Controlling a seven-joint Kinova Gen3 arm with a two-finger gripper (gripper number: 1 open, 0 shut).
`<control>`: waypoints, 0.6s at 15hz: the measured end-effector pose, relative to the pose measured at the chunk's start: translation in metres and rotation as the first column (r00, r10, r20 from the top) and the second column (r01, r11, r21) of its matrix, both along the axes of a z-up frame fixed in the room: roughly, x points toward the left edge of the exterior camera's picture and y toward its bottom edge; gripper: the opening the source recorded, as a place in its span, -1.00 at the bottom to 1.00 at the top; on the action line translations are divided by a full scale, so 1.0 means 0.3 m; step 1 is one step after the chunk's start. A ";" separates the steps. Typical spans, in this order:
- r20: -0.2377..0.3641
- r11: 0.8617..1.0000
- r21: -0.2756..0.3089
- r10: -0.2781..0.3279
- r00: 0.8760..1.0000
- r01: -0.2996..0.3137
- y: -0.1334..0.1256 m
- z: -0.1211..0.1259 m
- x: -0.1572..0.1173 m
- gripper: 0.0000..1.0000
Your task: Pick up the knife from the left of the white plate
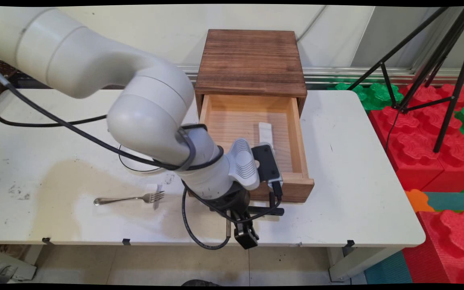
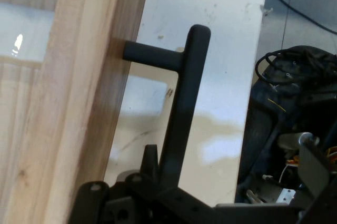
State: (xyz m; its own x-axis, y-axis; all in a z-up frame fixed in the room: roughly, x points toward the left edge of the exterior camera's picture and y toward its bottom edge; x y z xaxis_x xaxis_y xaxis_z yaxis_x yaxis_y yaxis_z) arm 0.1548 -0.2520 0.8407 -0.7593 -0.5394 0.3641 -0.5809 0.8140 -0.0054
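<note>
A dark wooden box (image 1: 251,60) stands at the back of the white table (image 1: 349,169), and its light wood drawer (image 1: 296,137) is pulled far out toward the near edge. A small white block (image 1: 265,132) lies inside the drawer. My gripper (image 1: 246,237) is at the middle of the black bar handle (image 1: 267,210) on the drawer's front, just above the table's near edge. In the hand view the handle (image 2: 184,103) runs up from the black linkage at the bottom, beside the drawer front (image 2: 79,97).
A metal fork (image 1: 129,198) lies on the table left of the gripper. Black cables (image 1: 191,231) loop off the arm over the near edge. Red and green foam blocks (image 1: 429,133) and a black tripod (image 1: 437,60) stand to the right of the table.
</note>
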 end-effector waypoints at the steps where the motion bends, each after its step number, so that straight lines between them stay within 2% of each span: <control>1: -0.006 1.000 -0.010 -0.006 1.000 0.006 0.005 0.011 0.007 1.00; 5: -0.038 0.998 -0.052 -0.024 0.999 0.022 0.031 0.063 0.044 1.00; 9: -0.064 0.995 -0.099 -0.040 0.997 0.033 0.062 0.137 0.119 1.00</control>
State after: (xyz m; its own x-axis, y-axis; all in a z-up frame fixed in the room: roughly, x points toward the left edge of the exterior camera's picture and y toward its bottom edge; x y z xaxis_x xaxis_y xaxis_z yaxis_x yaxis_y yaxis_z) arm 0.1906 -0.2333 0.8817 -0.7502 -0.4714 0.4637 -0.5527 0.8320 -0.0483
